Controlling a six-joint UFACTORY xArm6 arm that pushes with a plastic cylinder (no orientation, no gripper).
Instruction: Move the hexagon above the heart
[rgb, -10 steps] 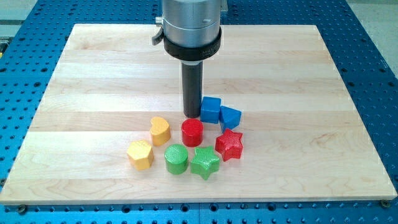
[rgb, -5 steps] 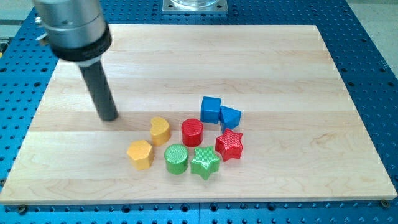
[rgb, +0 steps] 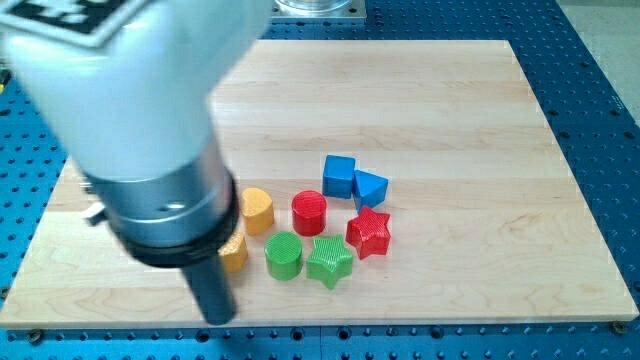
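Our tip (rgb: 219, 318) sits at the lower left of the frame, close to the bottom edge of the wooden board (rgb: 450, 100). It is a plain rod with nothing to open or close, and it holds nothing. It touches no block that we can see. The arm's large pale body and dark collar fill the left of the frame and hide much of what lies there.

The hexagon (rgb: 235, 252) is an orange-yellow block, mostly hidden behind the collar; only its right edge shows, just up and right of our tip. The heart (rgb: 257, 210) is yellow and sits just above and slightly right of the hexagon, also partly covered. To the right lie a red cylinder (rgb: 309, 213), a green cylinder (rgb: 284, 255), a green star (rgb: 329, 261), a red star (rgb: 368, 232), a blue cube (rgb: 339, 176) and a second blue block (rgb: 370, 188), all close together.

We judge the task barely begun: the hexagon still lies below the heart. A straight push upward would drive the hexagon into the heart. A better course seems to be to set the tip on the hexagon's right side, nudge it left, clear of the heart, then get beneath it and push it up the frame past the heart, and last ease it right until it rests above the heart. Short, centred pushes should keep it from spinning away or disturbing the green cylinder.
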